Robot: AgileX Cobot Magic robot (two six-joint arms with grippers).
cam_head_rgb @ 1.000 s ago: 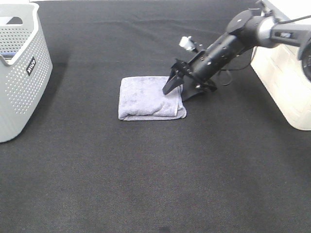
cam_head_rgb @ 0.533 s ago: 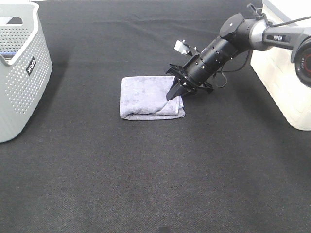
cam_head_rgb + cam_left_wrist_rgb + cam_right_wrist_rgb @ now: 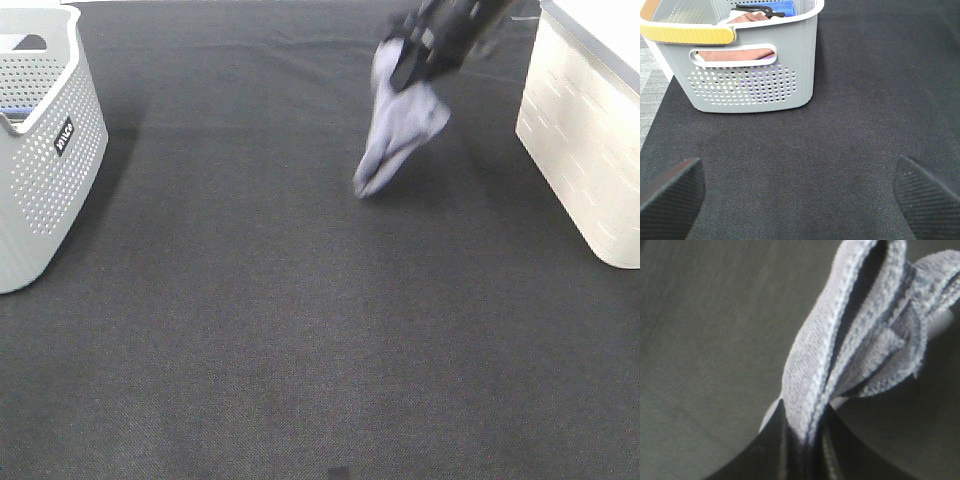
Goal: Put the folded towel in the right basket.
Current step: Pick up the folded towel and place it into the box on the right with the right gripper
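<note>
The folded lavender towel (image 3: 400,130) hangs in the air at the top middle-right of the exterior view, its lower tip above the black mat. My right gripper (image 3: 410,62) is shut on the towel's upper edge, blurred by motion. In the right wrist view the towel (image 3: 860,340) fills the middle and right of the frame, pinched between the dark fingers (image 3: 790,450). The right basket (image 3: 590,130), cream-white, stands at the right edge, apart from the towel. My left gripper (image 3: 800,200) is open and empty, its two pads apart above the mat; it does not show in the exterior view.
A grey perforated basket (image 3: 40,150) stands at the left edge; in the left wrist view this grey basket (image 3: 740,65) holds brown and blue cloths. A black mat (image 3: 250,330) covers the table.
My right gripper closed on the towel's right edge and lifted it off the mat, up and to the right toward the right basket. The towel now hangs unfolded-looking.
</note>
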